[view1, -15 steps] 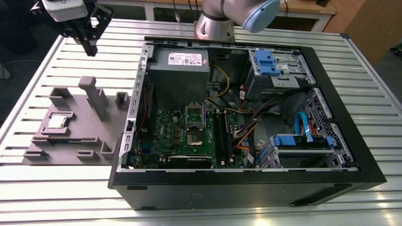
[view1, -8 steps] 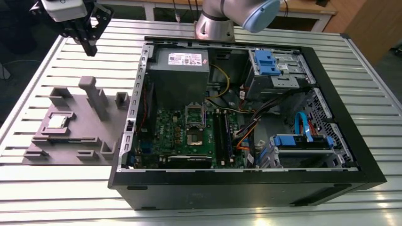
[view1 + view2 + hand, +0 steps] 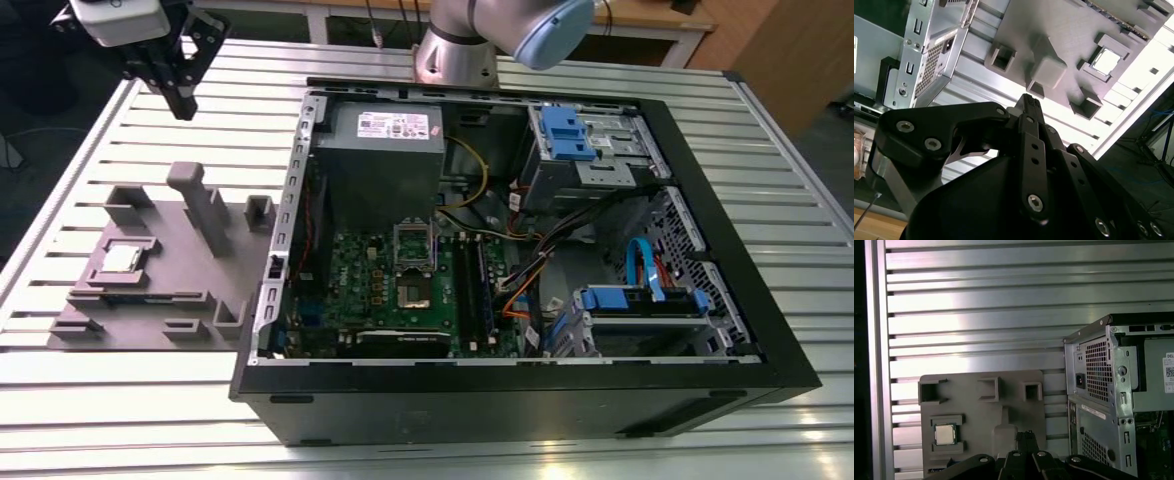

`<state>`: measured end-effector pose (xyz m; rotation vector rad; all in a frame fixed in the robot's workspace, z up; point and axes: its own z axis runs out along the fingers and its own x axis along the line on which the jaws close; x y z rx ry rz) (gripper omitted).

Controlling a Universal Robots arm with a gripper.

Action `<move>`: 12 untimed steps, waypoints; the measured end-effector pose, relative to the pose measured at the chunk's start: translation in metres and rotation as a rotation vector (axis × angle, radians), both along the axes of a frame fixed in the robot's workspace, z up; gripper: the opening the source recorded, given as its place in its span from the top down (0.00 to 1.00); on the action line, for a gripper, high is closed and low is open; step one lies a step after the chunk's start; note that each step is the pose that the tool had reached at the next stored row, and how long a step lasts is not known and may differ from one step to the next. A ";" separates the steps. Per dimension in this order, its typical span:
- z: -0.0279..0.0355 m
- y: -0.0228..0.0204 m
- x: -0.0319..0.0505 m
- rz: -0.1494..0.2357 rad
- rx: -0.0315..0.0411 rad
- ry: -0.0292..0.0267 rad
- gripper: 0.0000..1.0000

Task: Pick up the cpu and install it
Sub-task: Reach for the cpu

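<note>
My gripper (image 3: 183, 103) hangs high over the slatted tabletop (image 3: 80, 170), above the far corner on the exterior view's left. Its fingers are pressed together and hold nothing. The cpu (image 3: 123, 258) lies flat in a square pocket of the grey fixture (image 3: 167, 290), which sits along the tabletop's edge on the exterior view's left, just beside the open computer case (image 3: 534, 390). Both wrist views show the chip's pale top seated in that pocket, well apart from my fingertips. As I read it, the step in hand is the reach for the chip. Doing it well means spreading the fingers wide enough to straddle the chip, and centring squarely over the pocket. I judge the descent should be straight, because the tall post (image 3: 200, 205) and the raised blocks of the fixture stand close by. The chip is thin and sits low between the pocket walls, so I would grip it by two opposite edges, lightly and level. The socket (image 3: 416, 285) waits on the motherboard at the middle of the case floor, and a tilted grasp here would likely spoil the seating there.
</note>
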<state>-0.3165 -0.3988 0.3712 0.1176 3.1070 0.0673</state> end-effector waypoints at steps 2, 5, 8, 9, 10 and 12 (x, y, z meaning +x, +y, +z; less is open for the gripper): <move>-0.0004 0.0000 -0.0032 0.000 0.0001 -0.0010 0.90; -0.0009 0.0000 -0.0076 0.000 0.0001 -0.0018 0.90; -0.0015 0.0000 -0.0118 0.000 0.0000 -0.0023 0.90; -0.0017 0.0000 -0.0131 0.000 0.0000 -0.0023 0.90; -0.0018 0.0000 -0.0144 0.000 -0.0001 -0.0023 0.90; -0.0022 0.0000 -0.0168 0.000 0.0000 -0.0023 0.90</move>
